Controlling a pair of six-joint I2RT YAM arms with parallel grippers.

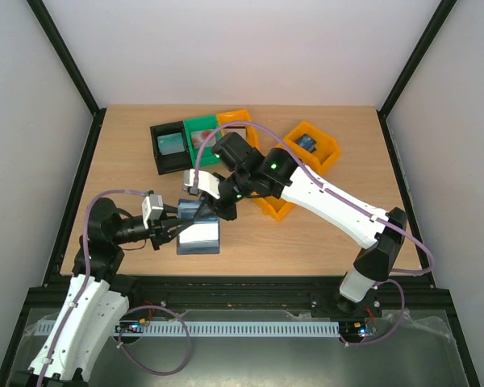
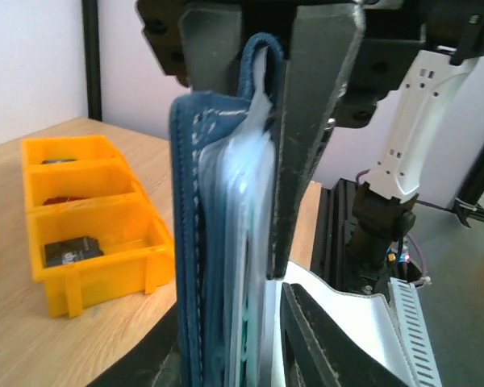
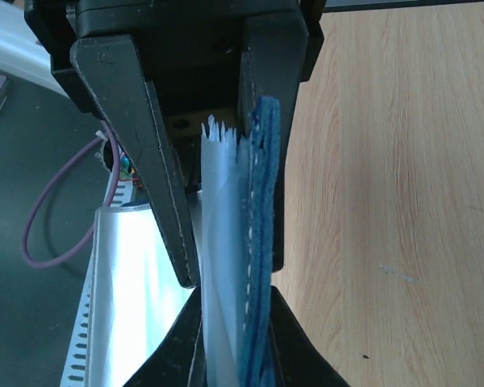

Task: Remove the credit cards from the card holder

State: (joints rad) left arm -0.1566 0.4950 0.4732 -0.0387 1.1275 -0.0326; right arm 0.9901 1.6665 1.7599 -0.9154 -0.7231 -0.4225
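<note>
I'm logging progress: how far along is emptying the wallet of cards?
Done: the right gripper grips the wallet. In hand: closing the left gripper on it too. Left: drawing the cards out; I see none coming free yet.

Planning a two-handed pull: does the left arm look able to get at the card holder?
Likely yes. The left fingers straddle one end of the card holder, the right fingers are shut on the opposite end, and nothing blocks the way.
</note>
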